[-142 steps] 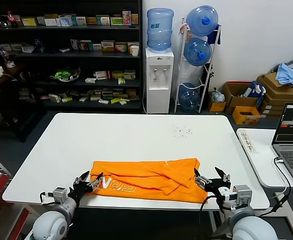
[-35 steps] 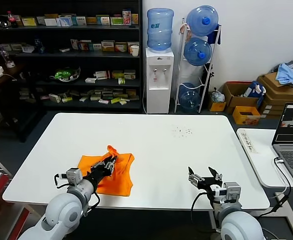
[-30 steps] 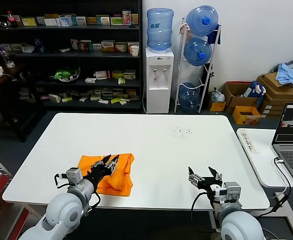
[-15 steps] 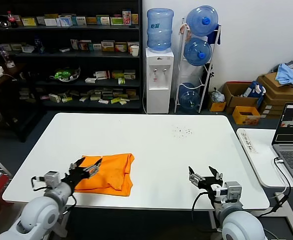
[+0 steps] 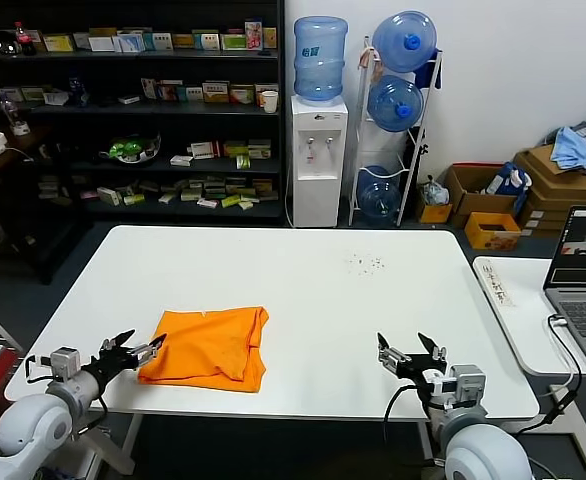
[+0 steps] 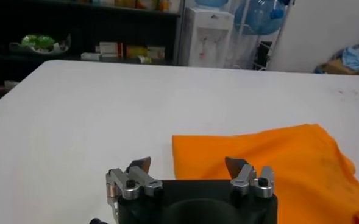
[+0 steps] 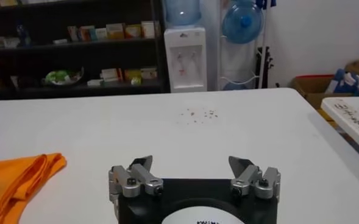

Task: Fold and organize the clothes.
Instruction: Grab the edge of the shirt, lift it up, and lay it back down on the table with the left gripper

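Orange T-shirt (image 5: 208, 347) lies folded compact on the worktop (image 5: 303, 290), left end effector (image 5: 131, 353) released just beside it, right end effector (image 5: 410, 353) released well apart; fold looks done.

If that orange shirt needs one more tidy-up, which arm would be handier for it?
Probably the left. The left gripper sits open right beside the folded orange T-shirt, while the right gripper waits open farther off, across bare table.
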Robot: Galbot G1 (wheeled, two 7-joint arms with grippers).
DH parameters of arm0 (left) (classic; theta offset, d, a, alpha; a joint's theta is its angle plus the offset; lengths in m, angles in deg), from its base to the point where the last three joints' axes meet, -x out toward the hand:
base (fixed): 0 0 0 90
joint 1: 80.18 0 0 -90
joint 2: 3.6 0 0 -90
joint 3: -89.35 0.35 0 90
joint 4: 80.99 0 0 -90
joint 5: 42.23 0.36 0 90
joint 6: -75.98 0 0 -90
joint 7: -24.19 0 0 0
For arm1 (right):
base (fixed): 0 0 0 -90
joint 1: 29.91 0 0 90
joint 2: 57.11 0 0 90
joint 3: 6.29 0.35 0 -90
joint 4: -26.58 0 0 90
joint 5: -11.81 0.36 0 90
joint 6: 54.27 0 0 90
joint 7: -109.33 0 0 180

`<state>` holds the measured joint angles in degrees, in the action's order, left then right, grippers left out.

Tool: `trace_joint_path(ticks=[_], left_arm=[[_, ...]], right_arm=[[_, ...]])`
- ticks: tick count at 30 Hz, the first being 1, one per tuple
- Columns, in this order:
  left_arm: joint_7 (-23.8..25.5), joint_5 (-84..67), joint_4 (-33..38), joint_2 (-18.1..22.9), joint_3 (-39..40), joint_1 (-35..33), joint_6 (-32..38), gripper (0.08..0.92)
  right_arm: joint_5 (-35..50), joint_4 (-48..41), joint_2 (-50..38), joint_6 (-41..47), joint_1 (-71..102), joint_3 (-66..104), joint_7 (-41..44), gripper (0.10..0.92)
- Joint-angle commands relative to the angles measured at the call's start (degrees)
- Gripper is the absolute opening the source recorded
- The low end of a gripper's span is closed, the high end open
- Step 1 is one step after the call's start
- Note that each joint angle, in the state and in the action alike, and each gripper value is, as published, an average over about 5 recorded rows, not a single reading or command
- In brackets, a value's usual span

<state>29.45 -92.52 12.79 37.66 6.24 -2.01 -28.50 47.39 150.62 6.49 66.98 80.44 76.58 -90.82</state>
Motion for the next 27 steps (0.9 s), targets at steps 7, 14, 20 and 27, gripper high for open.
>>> trace_joint_path(ticks=[7,14,20,27], left_arm=[[3.53,-0.96,-5.52,-1.53,4.18,4.73,0.58,0.823],[3.58,0.23,-5.42,-2.04,6.39,5.01,0.41,0.823],[3.48,1.35,-6.52,-1.65,8.03,5.9,0.52,0.823],[2.86,1.27,-6.1,-1.32,8.43,6.08,0.5,0.791]], right_arm=[[-0.01,-0.22,0.33,-0.01,0.03,-0.07,0.02,0.823],[0.07,-0.33,0.23,-0.04,0.0,0.11,0.03,0.823],[0.1,-0.33,0.33,-0.04,0.03,0.1,0.04,0.823],[0.17,-0.33,0.18,-0.05,0.07,0.27,0.08,0.823]])
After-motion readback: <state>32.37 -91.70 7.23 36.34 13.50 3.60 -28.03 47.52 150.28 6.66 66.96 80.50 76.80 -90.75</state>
